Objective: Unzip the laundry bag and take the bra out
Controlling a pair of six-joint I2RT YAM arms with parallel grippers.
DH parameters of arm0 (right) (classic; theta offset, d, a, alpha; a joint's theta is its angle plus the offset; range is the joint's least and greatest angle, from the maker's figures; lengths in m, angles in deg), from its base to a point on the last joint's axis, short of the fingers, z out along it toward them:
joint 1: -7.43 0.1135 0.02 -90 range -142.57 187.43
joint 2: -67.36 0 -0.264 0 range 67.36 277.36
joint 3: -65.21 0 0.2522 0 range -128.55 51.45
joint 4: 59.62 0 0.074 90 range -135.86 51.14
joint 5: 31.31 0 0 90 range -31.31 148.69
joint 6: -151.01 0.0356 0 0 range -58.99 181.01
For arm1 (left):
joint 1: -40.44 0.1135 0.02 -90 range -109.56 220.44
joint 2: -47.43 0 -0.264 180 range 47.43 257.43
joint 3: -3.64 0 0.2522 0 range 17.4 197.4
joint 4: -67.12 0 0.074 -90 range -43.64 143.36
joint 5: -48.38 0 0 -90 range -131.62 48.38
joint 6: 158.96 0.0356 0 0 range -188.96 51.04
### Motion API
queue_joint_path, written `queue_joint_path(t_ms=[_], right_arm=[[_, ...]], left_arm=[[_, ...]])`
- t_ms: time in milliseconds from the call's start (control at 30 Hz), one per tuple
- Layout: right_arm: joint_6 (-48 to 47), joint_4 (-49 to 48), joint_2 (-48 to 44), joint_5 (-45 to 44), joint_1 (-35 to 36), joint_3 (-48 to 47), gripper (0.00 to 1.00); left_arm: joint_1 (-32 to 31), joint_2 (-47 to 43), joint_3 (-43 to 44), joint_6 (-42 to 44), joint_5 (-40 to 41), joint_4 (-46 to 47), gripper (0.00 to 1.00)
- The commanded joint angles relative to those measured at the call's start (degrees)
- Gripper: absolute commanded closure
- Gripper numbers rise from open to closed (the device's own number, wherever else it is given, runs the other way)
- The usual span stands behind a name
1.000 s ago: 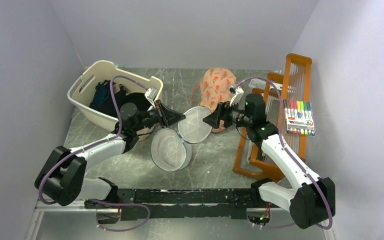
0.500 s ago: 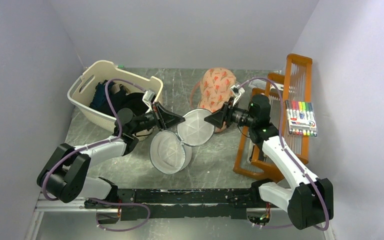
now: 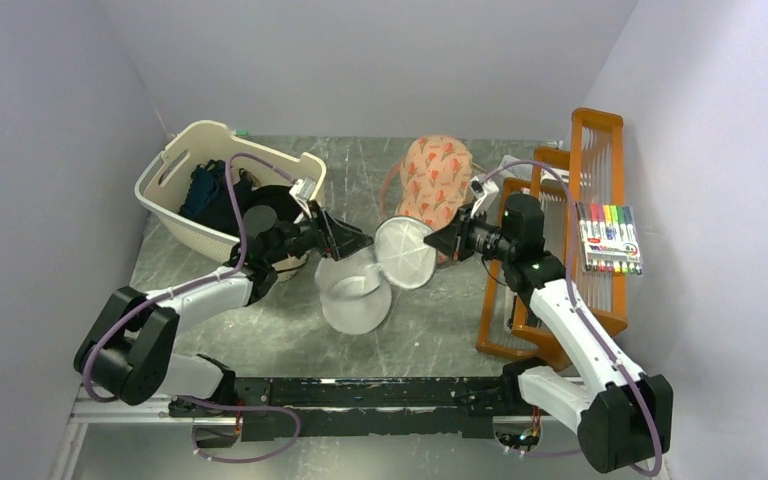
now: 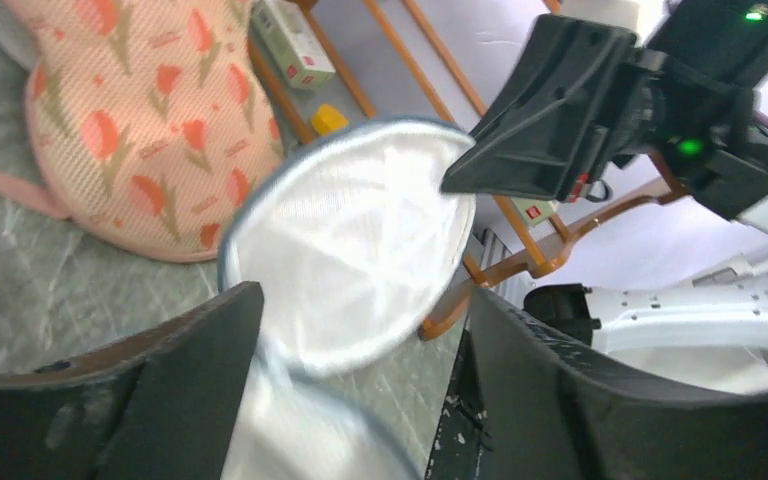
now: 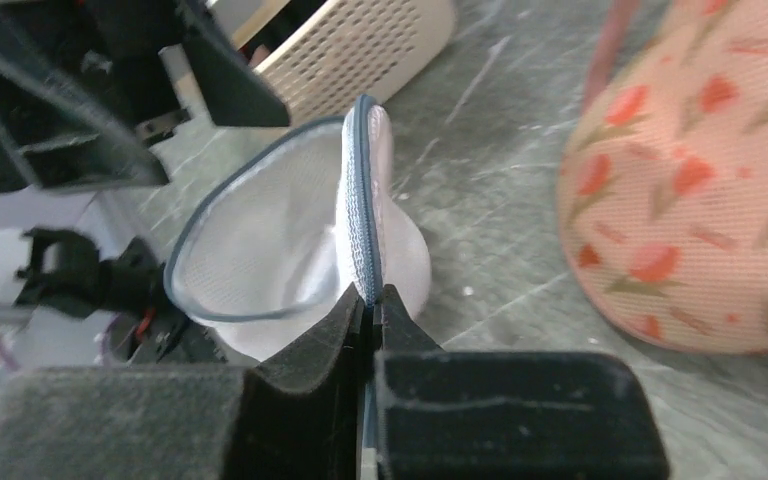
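The laundry bag is unzipped into two white mesh rounds with a greyish zip rim. One round is held up and the other sags toward the table. My right gripper is shut on the raised round's rim, and in the right wrist view the zip rim runs straight into the closed gripper. My left gripper stands open just left of the bag, and in the left wrist view the bag lies beyond its spread fingers. A black garment lies in the basket; I cannot tell whether it is the bra.
The cream slotted basket stands at the back left with dark blue clothing inside. An orange patterned fabric piece lies behind the bag. An orange rack with a marker set fills the right side.
My left gripper has opened and let go of the bag. My right gripper has shut on the zip rim. The lower round has dropped and swung to the right.
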State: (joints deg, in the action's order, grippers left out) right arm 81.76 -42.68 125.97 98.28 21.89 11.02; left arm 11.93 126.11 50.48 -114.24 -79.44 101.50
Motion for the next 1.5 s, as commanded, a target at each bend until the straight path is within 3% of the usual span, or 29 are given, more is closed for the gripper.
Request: queue_joint_path(t_ms=[0,333,567,967,1300,1467], right_arm=[[-4.6,14.0,-1.7,-14.7,0.1,-5.7,1.0],[-5.2,31.2,0.9,-32.7,5.2,-16.4,1.0],[-2.6,38.2,5.5,-49.5,19.6,-23.9,1.0],[5.9,50.5,18.8,-70.1,39.9,-35.9,1.0],[10.3,50.5,28.0,-71.6,47.2,-41.5,0.97],[11.1,42.6,28.5,-66.2,47.9,-39.4,0.94]], left_arm=[[0.2,-4.1,3.8,8.4,6.3,-14.6,0.07],[0.2,-13.1,7.1,15.9,13.5,-29.3,0.02],[0.2,-19.4,6.7,16.3,18.4,-33.1,0.02],[0.3,-36.0,5.7,18.3,37.5,-45.7,0.0],[0.3,-42.7,4.5,18.2,41.5,-51.5,0.0],[0.3,-45.1,4.2,18.1,42.1,-53.1,0.01]])
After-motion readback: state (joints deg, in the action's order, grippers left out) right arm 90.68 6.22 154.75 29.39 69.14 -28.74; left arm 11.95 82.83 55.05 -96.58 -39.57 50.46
